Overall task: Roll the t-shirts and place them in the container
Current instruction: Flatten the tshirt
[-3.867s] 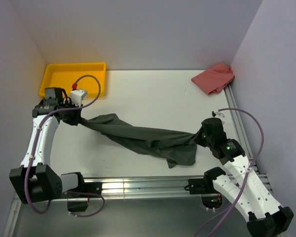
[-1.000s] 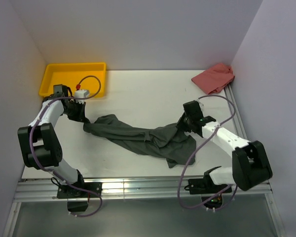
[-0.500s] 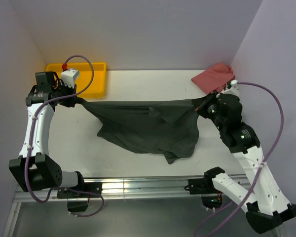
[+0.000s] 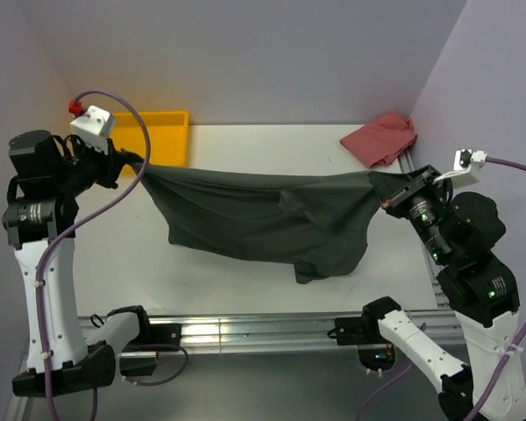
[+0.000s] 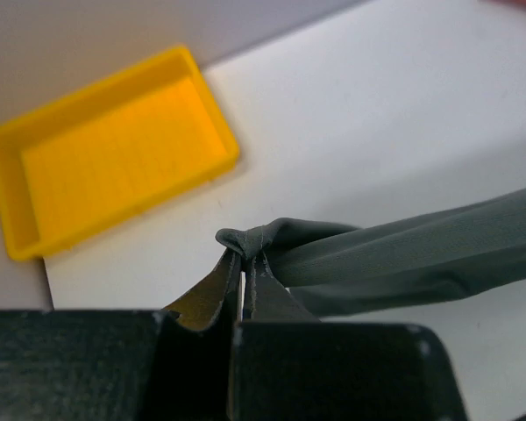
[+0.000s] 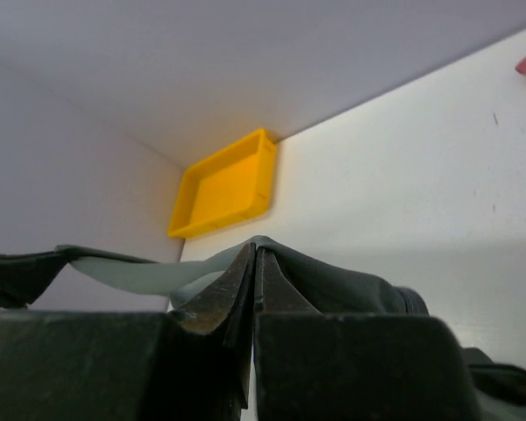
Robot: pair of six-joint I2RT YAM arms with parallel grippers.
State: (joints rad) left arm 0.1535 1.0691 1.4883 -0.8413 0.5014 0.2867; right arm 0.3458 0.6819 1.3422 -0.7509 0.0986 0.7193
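Observation:
A dark charcoal-grey t-shirt (image 4: pixel 263 219) hangs stretched in the air between both arms above the white table. My left gripper (image 4: pixel 126 156) is shut on the shirt's left corner, high at the left. In the left wrist view the pinched fold of the t-shirt (image 5: pixel 254 239) sits at the tip of the left gripper (image 5: pixel 244 256). My right gripper (image 4: pixel 384 186) is shut on the right corner, raised at the right. In the right wrist view the cloth (image 6: pixel 333 276) drapes over the tip of the right gripper (image 6: pixel 254 252). The shirt's lower edge sags toward the table.
A yellow tray (image 4: pixel 162 133) stands at the table's back left, partly behind the left arm. A crumpled red cloth (image 4: pixel 381 139) lies at the back right corner. Purple walls close in the back and both sides. A metal rail (image 4: pixel 245 333) runs along the near edge.
Both arms have lifted the shirt off the table and pulled apart; it went from a bunched strip on the table to a spread sheet hanging in the air.

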